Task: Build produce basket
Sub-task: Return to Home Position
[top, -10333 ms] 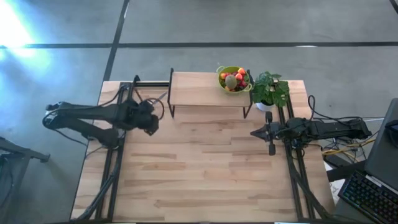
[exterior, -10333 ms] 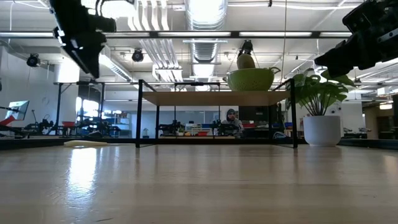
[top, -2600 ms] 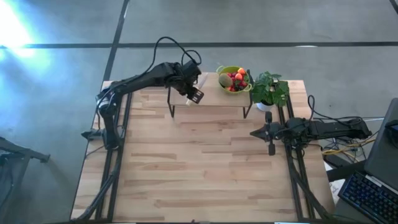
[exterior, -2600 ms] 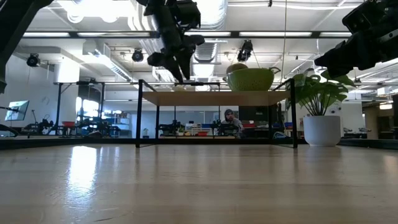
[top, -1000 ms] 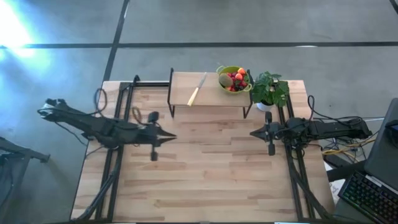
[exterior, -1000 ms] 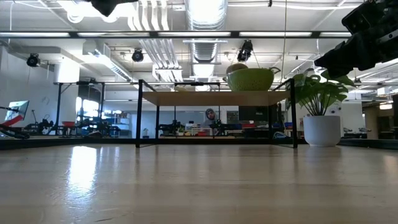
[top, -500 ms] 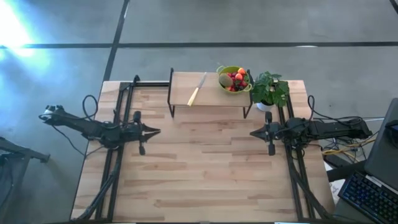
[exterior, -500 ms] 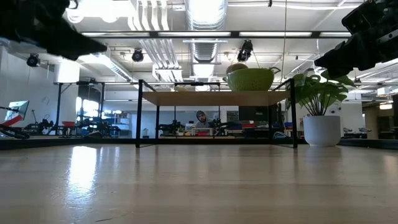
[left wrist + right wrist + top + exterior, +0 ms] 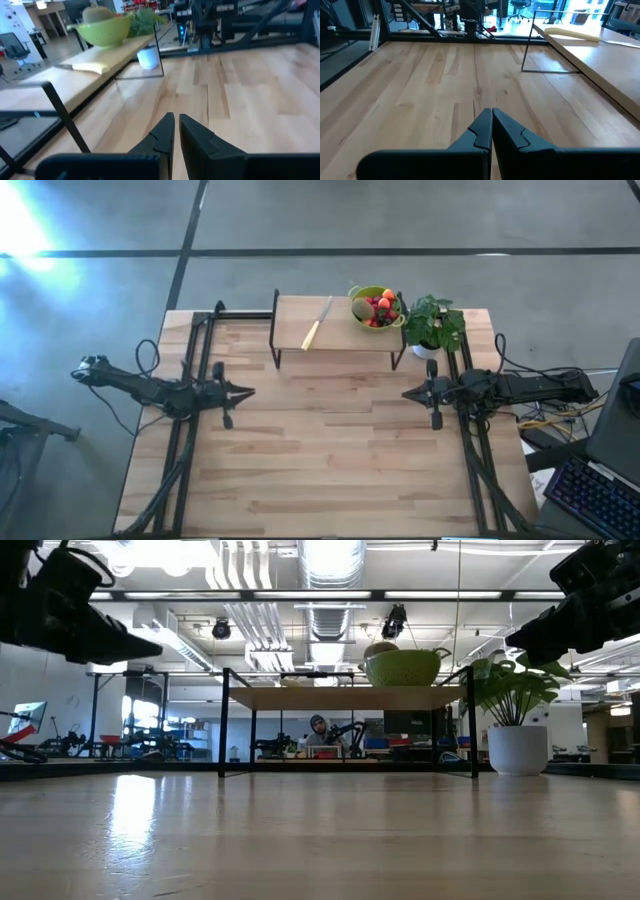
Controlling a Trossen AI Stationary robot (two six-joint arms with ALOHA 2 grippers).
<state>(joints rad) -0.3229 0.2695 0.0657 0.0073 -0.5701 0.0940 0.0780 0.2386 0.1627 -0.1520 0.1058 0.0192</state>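
The lime-green produce basket [image 9: 375,307] stands on its base at the right end of a raised wooden shelf [image 9: 340,335], near the table's far edge. The produce lies inside it: small red and orange fruits [image 9: 384,304] and a brownish-green kiwi-like fruit [image 9: 360,308]. In the low view the basket [image 9: 405,667] shows with the kiwi-like fruit's top [image 9: 383,645] above its rim. My left gripper [image 9: 250,391] hangs over the table's left part, shut and holding nothing, far from the basket. My right gripper [image 9: 405,393] hangs over the right part, shut and holding nothing.
A yellow-handled knife [image 9: 315,325] lies on the shelf to the left of the basket. A leafy plant in a white pot [image 9: 435,325] stands on the table beside the shelf's right end. A person sits in the room beyond the table [image 9: 318,732].
My left gripper has moved slightly inward and sunk lower, coming into the low view at its upper left. Its fingers have closed. The knife has been moved onto the shelf; the basket and my right arm have kept still.
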